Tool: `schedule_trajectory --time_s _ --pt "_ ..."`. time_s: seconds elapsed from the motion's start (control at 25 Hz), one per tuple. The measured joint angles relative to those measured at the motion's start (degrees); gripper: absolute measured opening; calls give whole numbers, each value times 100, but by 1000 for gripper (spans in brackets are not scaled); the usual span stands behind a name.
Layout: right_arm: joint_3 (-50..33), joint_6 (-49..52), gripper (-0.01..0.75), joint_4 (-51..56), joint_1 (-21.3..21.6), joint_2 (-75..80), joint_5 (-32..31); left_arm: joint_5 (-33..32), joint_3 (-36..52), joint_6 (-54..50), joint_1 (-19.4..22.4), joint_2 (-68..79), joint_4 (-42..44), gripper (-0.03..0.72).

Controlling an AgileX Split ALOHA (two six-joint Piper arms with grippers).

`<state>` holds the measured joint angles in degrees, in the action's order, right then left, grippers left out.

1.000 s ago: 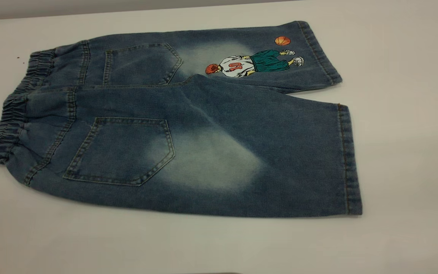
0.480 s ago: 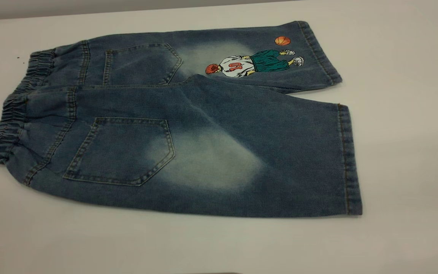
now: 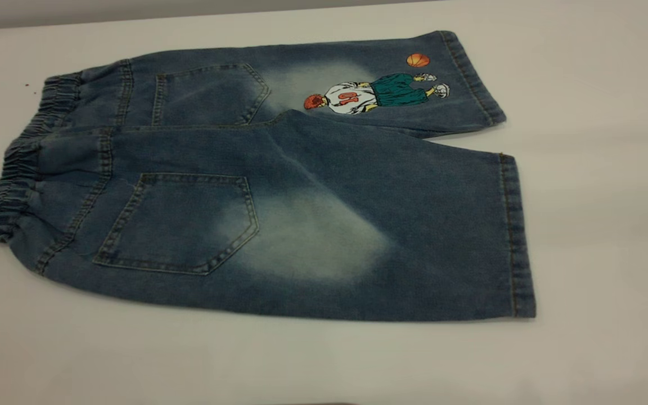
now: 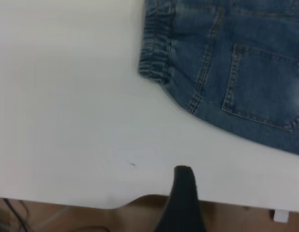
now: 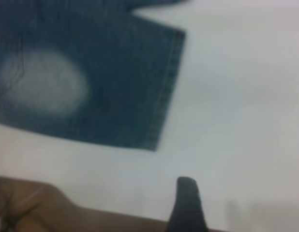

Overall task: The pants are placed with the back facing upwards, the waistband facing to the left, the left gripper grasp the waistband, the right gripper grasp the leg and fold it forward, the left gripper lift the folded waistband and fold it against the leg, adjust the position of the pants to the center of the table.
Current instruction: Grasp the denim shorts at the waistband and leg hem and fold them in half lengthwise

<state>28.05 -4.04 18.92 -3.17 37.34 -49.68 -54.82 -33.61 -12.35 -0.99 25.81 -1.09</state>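
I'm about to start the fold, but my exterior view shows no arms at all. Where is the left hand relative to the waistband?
Observer: The left hand is over the near edge of the plain white table. It is apart from the gathered dark denim waistband of the short blue denim pants.
Operator: And the right hand?
Observer: The right hand is also at the near edge. It is clear of the stitched hem of the plain faded leg and touches no cloth.
Operator: Anything past that edge?
Observer: Only a brown surface below it.
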Motion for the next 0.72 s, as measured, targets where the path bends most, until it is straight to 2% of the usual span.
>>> schedule_trajectory --time_s 0.24,0.4,0.56,0.72 --pt "0 -1255 514 1381 0 1729 892 972 0 -566 0 1861 109 554" --pt "0 -2393 517 2573 0 2630 1374 1785 0 -957 0 2884 562 554" --pt "24 -3480 517 3766 0 3284 1646 2288 0 -1469 0 3953 1048 554" --pt "36 -4388 517 4723 0 3650 1745 2973 -6 -1808 0 4943 1177 554"
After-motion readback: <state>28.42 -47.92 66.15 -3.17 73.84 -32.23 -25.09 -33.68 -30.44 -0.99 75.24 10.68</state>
